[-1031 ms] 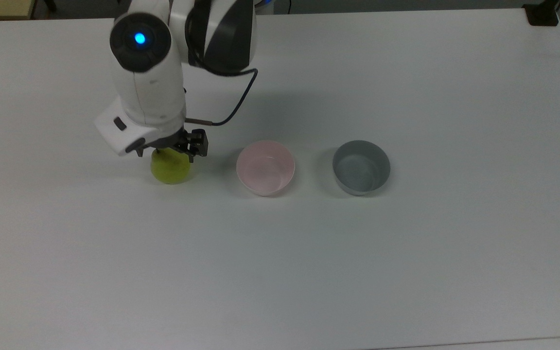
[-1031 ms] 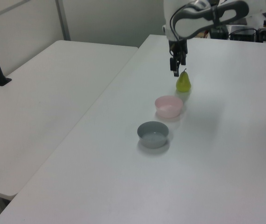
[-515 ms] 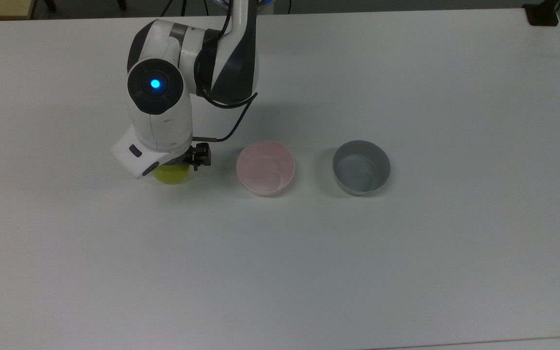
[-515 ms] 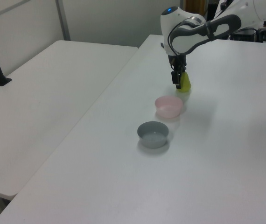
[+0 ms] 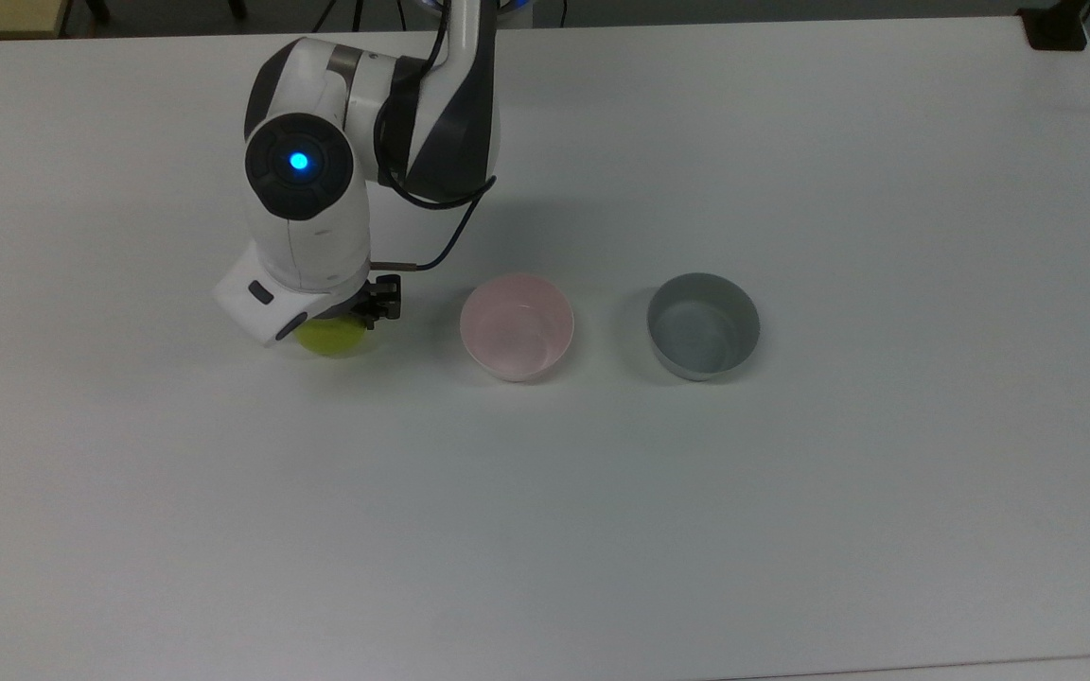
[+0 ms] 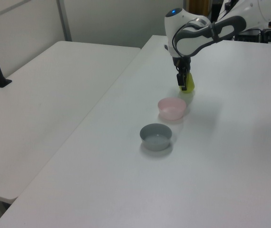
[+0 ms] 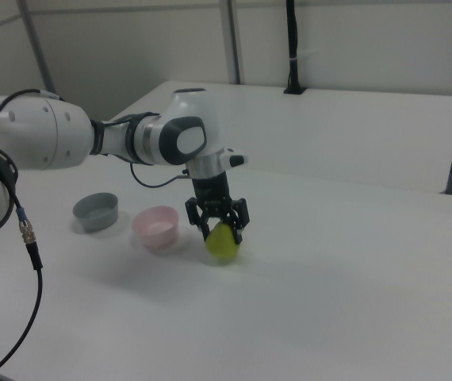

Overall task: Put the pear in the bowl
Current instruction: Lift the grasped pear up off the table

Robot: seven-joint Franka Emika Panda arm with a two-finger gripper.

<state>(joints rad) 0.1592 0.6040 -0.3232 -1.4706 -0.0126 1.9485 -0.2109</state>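
You have the gripper [image 7: 216, 225] straddling the top of the yellow-green pear [image 7: 223, 243], its 2 fingers spread to either side. The pear sits on the white table [image 5: 791, 520], just beside the pale pink bowl [image 5: 517, 326] on the top view's left.

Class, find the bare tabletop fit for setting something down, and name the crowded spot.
Bare: the table below the row and right of the grey bowl. Crowded: gripper, pear and pink bowl.
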